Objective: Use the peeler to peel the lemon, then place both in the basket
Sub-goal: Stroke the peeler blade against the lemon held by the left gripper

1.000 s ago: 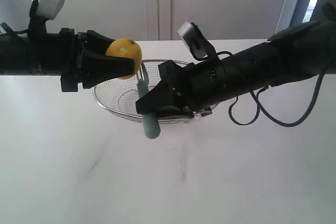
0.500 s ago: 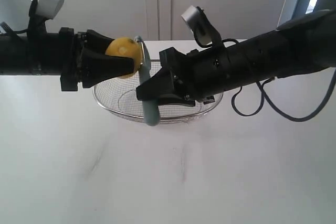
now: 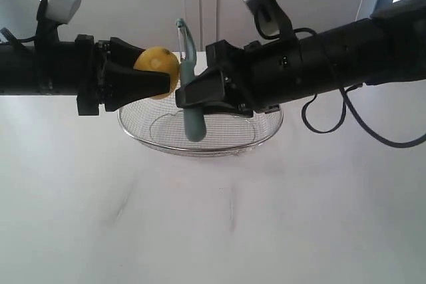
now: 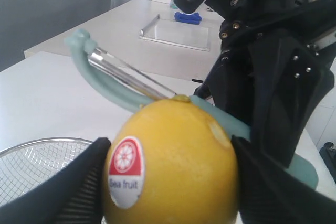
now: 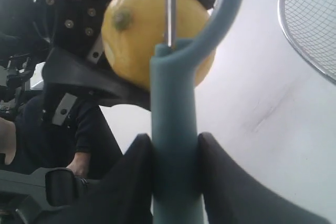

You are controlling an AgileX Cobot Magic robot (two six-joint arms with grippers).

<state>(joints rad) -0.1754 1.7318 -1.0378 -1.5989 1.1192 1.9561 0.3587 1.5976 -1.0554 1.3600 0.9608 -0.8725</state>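
The lemon (image 3: 158, 66) was up in the air over the basket's (image 3: 267, 134) left rim, clamped in your left jaws. The peeler (image 3: 194, 123) stood nearly upright just beside it, blade end up, its teal handle gripped in your right jaws. The basket sat on the white bench (image 3: 279, 224) below.

The left arm (image 3: 40, 68) reaches in level, and the left gripper (image 3: 157, 68) clamps the lemon (image 4: 173, 161) between its fingers. The right arm (image 3: 333, 51) slopes slightly down toward it, and the right gripper (image 3: 188, 98) pinches the upright peeler (image 3: 193, 121) by its handle. The two grippers face each other, tips close.
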